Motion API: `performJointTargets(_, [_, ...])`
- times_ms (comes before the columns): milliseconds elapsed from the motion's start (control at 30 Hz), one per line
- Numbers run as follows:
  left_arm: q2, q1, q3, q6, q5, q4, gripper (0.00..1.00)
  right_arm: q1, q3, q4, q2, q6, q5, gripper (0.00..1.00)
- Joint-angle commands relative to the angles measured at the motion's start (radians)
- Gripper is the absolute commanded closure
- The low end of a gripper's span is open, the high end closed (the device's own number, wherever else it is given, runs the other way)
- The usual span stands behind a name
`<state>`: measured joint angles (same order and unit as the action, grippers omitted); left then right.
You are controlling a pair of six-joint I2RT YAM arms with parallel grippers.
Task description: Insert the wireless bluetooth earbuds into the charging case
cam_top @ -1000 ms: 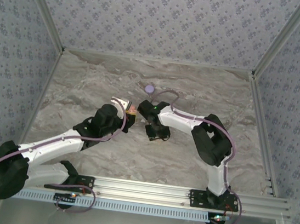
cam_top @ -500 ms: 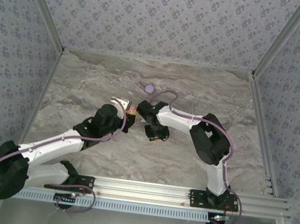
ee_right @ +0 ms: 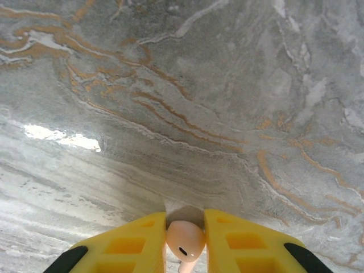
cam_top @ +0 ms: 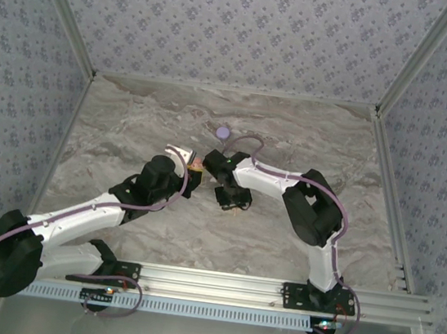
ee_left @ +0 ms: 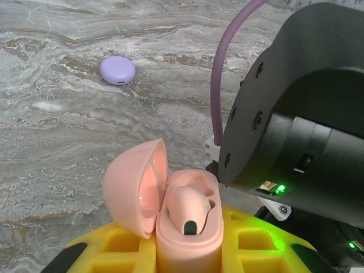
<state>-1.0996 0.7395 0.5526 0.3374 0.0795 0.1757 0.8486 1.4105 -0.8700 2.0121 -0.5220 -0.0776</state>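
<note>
Small glossy pale-pink earbud [ee_right: 185, 240] is sitting pinched between my right yellow fingers [ee_right: 152, 227], hanging over the marble tabletop [ee_right: 227, 85]. Left yellow fingers [ee_left: 94, 251] are clamping the open pink charging case [ee_left: 190, 242], already carrying the second pink earbud [ee_left: 187, 207]. I'm judging it light, slick and easy to squirt out, so I'm gripping across the bulb.

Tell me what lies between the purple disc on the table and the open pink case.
Bare marble table; nothing sits between the purple disc and the open pink case in the left wrist view.
</note>
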Motion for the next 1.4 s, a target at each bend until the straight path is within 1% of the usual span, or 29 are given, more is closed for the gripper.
performJointTargets(0, [0.009,-0.005,-0.002,-0.006,0.001,0.011,1.0,-0.04,-0.039,0.006,-0.008,0.07,-0.03,0.77])
performJointTargets(100, [0.009,-0.006,-0.002,-0.007,-0.001,0.01,1.0,-0.08,-0.053,0.02,-0.038,0.15,-0.016,0.77])
performJointTargets(233, [0.006,-0.005,-0.002,-0.007,-0.001,0.013,1.0,-0.143,-0.051,-0.005,-0.063,0.252,-0.006,0.77])
performJointTargets(367, [0.0,-0.005,-0.002,-0.006,-0.001,0.015,1.0,-0.194,-0.043,-0.026,-0.052,0.355,0.027,0.77])
performJointTargets(467, [-0.005,-0.004,0.0,-0.006,-0.003,0.018,1.0,-0.205,-0.027,-0.045,-0.027,0.382,0.019,0.76])
performJointTargets(567, [-0.008,-0.004,0.003,-0.005,-0.004,0.016,1.0,-0.207,-0.009,-0.066,-0.005,0.367,-0.01,0.73])
performJointTargets(700, [-0.005,-0.002,0.001,-0.006,-0.003,0.013,1.0,-0.209,-0.009,-0.07,-0.004,0.314,-0.019,0.63])
performJointTargets(867, [-0.004,-0.002,0.004,-0.008,-0.003,0.013,1.0,-0.214,-0.02,-0.059,-0.007,0.244,-0.006,0.62])
performJointTargets(1067, [-0.005,-0.002,0.004,-0.011,-0.003,0.01,1.0,-0.217,-0.052,-0.032,-0.021,0.159,0.031,0.65])
performJointTargets(1367, [-0.007,-0.003,0.006,-0.011,-0.004,0.015,1.0,-0.216,-0.065,-0.036,-0.01,0.122,-0.006,0.69])
